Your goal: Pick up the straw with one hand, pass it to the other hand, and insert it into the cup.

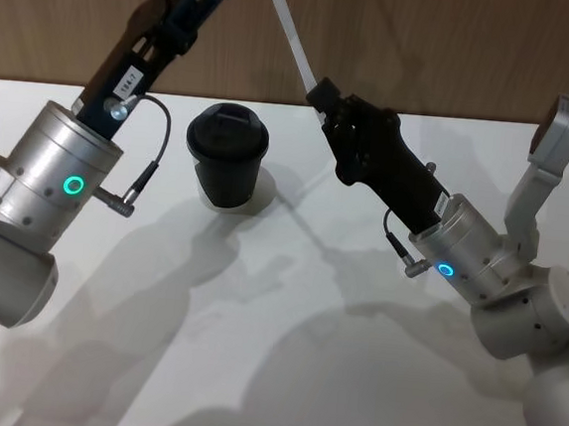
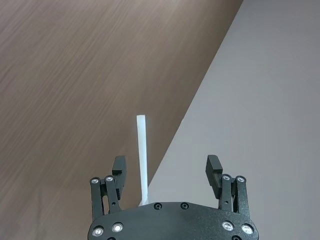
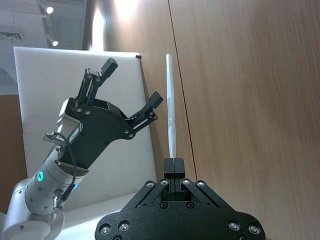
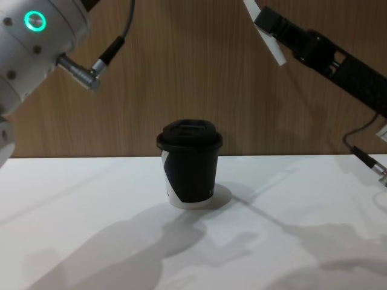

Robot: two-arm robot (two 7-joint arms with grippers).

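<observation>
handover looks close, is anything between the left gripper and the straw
Nothing visible does. The left gripper is open, and in its wrist view the straw, clamped in the shut right gripper, stands in open air ahead of its spread fingers.

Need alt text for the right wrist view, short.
The right gripper has its jaws shut on the white straw, which sticks straight out from it against a wood-panelled wall. Farther off, the left gripper has its jaws open, close to the straw but not touching it.
</observation>
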